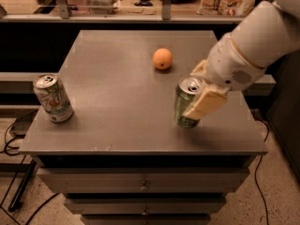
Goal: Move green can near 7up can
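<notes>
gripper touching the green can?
Touching. Camera view: gripper, front right of the table, has its jaws clamped across the green can.

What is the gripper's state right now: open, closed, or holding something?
Gripper: closed on the green can, at the right side of the table.

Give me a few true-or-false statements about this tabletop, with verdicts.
1. The gripper is shut on the green can. True.
2. The 7up can lies on its side. False: it stands upright near a front corner of the table.
3. The orange touches the green can. False: it sits apart from it, farther back.
4. The two cans are well apart. True.
</notes>
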Motion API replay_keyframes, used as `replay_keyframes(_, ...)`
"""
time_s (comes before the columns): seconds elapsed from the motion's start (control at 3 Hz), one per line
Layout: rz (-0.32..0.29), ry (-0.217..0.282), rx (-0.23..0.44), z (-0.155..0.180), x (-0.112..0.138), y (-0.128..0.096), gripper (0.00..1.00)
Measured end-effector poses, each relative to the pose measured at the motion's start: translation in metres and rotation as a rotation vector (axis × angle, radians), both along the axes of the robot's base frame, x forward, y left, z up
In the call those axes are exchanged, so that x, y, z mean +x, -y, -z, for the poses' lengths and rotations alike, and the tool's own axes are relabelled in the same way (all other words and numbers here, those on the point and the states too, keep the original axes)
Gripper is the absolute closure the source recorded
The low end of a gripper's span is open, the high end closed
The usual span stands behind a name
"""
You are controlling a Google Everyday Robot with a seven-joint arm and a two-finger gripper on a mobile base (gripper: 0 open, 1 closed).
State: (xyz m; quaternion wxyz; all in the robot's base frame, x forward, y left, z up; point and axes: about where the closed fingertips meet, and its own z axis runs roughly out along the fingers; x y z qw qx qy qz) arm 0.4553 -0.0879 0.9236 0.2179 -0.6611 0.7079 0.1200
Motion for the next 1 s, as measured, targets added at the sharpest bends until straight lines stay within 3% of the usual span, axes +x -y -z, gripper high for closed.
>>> replay_keyframes(0.33, -0.158, 0.101, 0.051, -0.049, -0.001, -0.068, 1.0)
replay_keyframes(1.0, -0.166, 0.079, 0.071, -0.04, 0.002, -0.08, 1.0)
